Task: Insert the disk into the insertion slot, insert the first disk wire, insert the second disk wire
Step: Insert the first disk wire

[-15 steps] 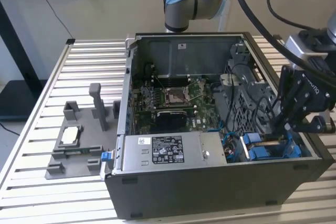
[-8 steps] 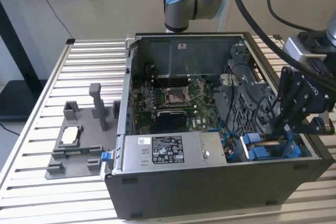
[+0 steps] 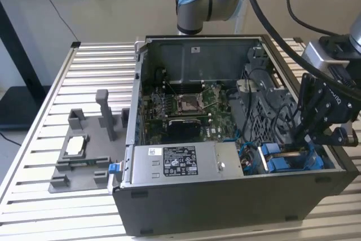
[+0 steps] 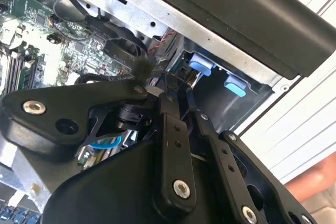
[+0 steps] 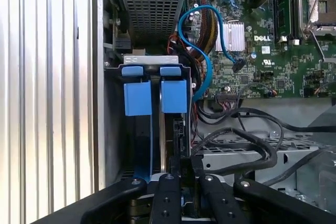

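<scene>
Gripper (image 3: 302,136) at right of exterior view, directly above insertion slot (image 3: 307,162) at lower right; cannot tell whether open or closed. Disk (image 5: 176,129) edge-on inside slot, straight ahead of gripper, lying lengthwise toward blue tabs (image 5: 174,97). Cannot confirm full seating.

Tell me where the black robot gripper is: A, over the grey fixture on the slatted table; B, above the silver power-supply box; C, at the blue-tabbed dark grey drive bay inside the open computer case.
C: the black gripper hangs at the blue-tabbed drive bay.
</scene>
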Available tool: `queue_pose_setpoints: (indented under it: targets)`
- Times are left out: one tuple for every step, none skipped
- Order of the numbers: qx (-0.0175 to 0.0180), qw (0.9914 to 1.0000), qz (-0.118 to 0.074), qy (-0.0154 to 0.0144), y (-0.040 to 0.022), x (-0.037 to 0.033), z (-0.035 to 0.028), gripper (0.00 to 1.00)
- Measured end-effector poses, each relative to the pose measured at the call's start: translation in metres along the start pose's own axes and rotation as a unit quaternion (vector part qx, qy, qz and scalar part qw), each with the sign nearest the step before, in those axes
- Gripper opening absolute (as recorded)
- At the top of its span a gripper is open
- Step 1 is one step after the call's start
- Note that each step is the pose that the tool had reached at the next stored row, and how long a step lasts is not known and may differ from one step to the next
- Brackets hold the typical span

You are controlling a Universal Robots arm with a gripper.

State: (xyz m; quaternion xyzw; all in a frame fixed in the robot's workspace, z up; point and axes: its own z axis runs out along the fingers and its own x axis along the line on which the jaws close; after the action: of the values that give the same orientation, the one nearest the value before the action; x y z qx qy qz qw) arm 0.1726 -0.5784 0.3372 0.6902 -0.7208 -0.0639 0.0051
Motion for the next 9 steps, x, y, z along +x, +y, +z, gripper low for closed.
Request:
queue_pose_setpoints:
  targets:
    - [0.0, 1.0, 0.0, 0.0001, 0.0, 0.0, 0.0001, 0.19]
    - [0.0, 1.0, 0.0, 0.0001, -0.0001, 0.0, 0.0007, 0.19]
    - [0.0, 1.0, 0.0, -0.0001, -0.0001, 0.0002, 0.0017, 0.19]
    - [0.0, 1.0, 0.0, -0.0001, -0.0003, 0.0002, 0.0029, 0.19]
    - [0.0001, 1.0, 0.0, 0.0003, -0.0004, 0.0003, 0.0039, 0.19]
    - [0.0001, 1.0, 0.0, 0.0006, -0.0005, 0.0004, 0.0047, 0.19]
    - [0.0001, 1.0, 0.0, 0.0007, -0.0005, 0.0004, 0.0051, 0.19]
    - [0.0001, 1.0, 0.0, 0.0006, -0.0005, 0.0005, 0.0053, 0.19]
    - [0.0, 1.0, 0.0, 0.0002, -0.0006, 0.0005, 0.0057, 0.19]
